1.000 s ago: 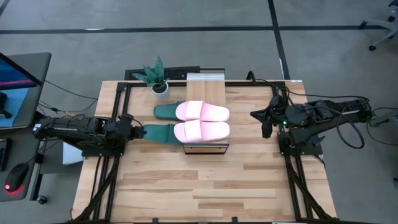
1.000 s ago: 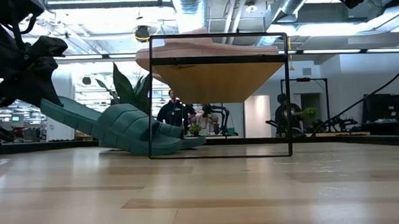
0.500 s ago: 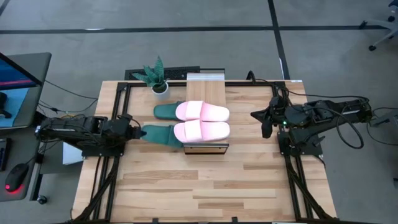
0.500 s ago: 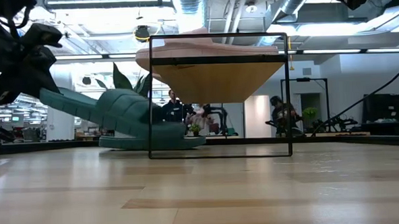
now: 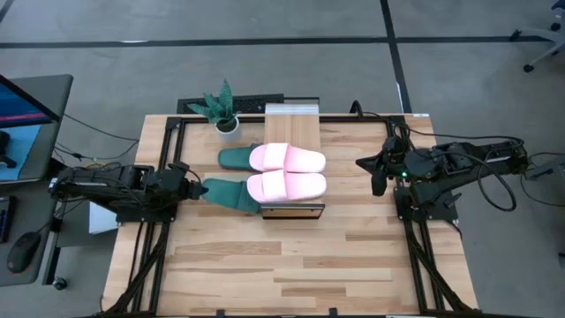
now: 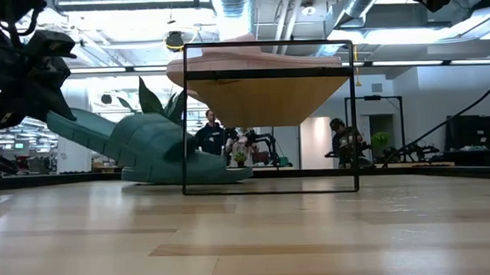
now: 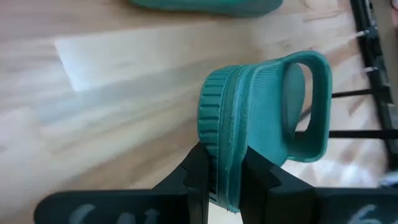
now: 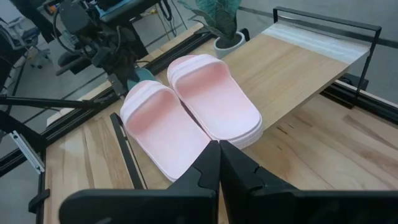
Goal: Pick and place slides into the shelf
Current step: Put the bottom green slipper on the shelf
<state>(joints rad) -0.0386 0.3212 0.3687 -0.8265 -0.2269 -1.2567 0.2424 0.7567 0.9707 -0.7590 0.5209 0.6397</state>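
The shelf (image 5: pixel 300 128) stands mid-table, its plank top (image 6: pixel 268 99) carried on a dark frame. Two pale pink slides (image 5: pixel 287 158) (image 5: pixel 285 185) lie side by side on the plank, near its front end. One dark green slide (image 5: pixel 233 158) lies flat on the table at the shelf's left side. My left gripper (image 5: pixel 199 188) is shut on the other green slide (image 6: pixel 142 142), which slants from its raised heel down to its toe under the shelf top. My right gripper (image 5: pixel 378 174), shut and holding nothing, hovers right of the shelf. My left gripper pinches the green slide's heel end (image 7: pixel 225 168) between its two fingers (image 7: pixel 198 177), one on the sole and one on the footbed. It comes from the table's left side, slanting down. The slide is tilted, heel raised, toe (image 6: pixel 226 175) down at the table under the shelf.
A small potted plant (image 5: pixel 224 113) stands at the far edge, left of the shelf. Dark rails (image 5: pixel 168 168) run along the table's left and right sides. Bare wood (image 5: pixel 291 265) stretches in front of the shelf. People (image 6: pixel 210 137) stand in the room beyond.
My left gripper has rolled a little in place. The green slide has turned with it about its length, so its strap now stands higher; its toe stays down under the shelf.
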